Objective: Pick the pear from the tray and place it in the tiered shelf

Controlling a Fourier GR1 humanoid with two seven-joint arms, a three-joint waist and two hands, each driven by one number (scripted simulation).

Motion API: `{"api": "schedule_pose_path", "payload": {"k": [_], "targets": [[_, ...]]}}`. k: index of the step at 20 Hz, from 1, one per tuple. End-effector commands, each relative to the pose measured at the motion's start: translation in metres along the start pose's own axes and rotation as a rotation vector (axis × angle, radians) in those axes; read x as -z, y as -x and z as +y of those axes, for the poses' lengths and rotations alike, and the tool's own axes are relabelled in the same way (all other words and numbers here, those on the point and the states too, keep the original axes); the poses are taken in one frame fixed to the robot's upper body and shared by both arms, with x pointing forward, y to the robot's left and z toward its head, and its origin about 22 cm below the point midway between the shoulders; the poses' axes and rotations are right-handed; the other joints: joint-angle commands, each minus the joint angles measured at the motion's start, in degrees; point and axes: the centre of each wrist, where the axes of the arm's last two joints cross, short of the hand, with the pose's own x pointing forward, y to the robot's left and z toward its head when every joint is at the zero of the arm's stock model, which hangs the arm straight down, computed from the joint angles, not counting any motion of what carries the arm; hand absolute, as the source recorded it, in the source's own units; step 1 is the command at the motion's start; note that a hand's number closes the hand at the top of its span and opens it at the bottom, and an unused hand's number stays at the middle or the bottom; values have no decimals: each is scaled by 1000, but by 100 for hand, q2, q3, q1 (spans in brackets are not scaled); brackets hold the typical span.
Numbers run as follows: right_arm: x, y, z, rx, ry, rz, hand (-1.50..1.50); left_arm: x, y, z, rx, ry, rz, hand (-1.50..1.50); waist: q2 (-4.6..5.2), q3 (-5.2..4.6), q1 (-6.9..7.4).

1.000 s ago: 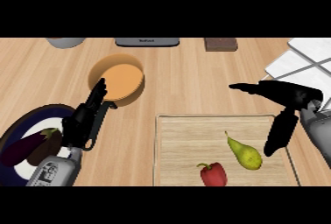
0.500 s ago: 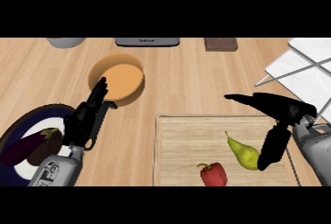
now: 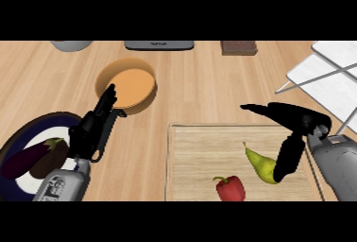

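Nothing of the task is finished yet: your pear (image 3: 258,163) lies on the wooden tray (image 3: 191,160), unlifted, and the white tiered shelf (image 3: 335,75) at the far right of the worktop (image 3: 202,80) holds none of it. What is left, as I judge it, is everything that counts: closing on the fruit, lifting it, carrying it up and to the right, and setting it down in the shelf.

Your right hand (image 3: 298,119) hangs over the tray's right half, spread wide and holding nothing. Its fingers reach out to the left, above the pear's stem end, and its thumb runs straight down along the pear's right flank. It looks to be just beside the fruit, possibly brushing it (you cannot tell from this steep angle whether it touches). So the pear sits in the gap between thumb and fingers, nearer the thumb, with its narrow stem end pointing up and left and its fat end toward you.

A red bell pepper (image 3: 230,188) stands just left of the pear's fat end, apart from it but near; mind it when you close.

Your left hand (image 3: 96,130) rests open, fingers straight, between the orange bowl (image 3: 129,87) and the dark plate (image 3: 38,124) carrying an eggplant (image 3: 35,158).
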Motion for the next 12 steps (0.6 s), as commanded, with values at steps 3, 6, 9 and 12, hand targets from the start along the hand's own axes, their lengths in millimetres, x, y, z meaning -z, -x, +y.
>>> {"api": "schedule_pose_path", "payload": {"k": [3, 6, 9, 12], "targets": [[9, -3, 24, -42, -38, 36, -150, -2, 2, -17, 1, 2, 1, 0, -3, 0, -12], [3, -2, 21, -65, -40, 41, -150, -3, 4, -9, 17, -9, -10, 0, -5, 0, -12], [9, 5, 1, -66, -35, 43, -150, 7, -9, 2, -1, -6, -10, 0, 1, 0, 4], [21, 2, 22, -76, -45, 58, -150, 11, 0, 1, -3, -1, 11, 0, 4, 0, -2]]}}
